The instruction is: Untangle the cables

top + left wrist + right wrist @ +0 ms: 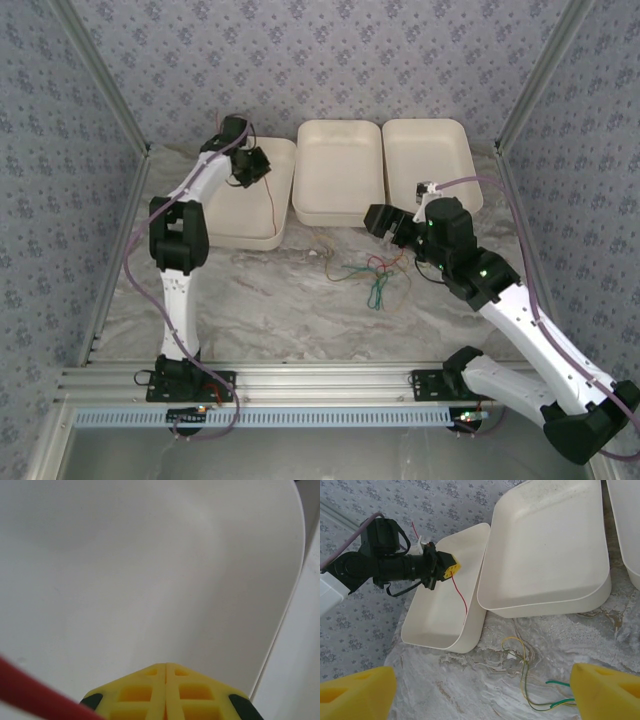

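Observation:
My left gripper [262,165] hovers over the left white tray [245,215], shut on a red cable [272,205] that hangs down into that tray. The right wrist view shows the same red cable [461,596] dangling from the left gripper [451,569]. Seen from the left wrist, the yellow fingers [145,690] are pressed together, and a blurred red cable [30,692] crosses the bottom left. A tangle of red, yellow and green cables [370,272] lies on the marble table. My right gripper [480,695] is open above the yellow cable [522,655] and green cable [560,682], holding nothing.
Three white trays line the back: the left one, a middle tray [338,170] beside the left one, and a right tray [430,160]. Patterned walls close in the back and both sides. The right arm [500,290] reaches in from the right.

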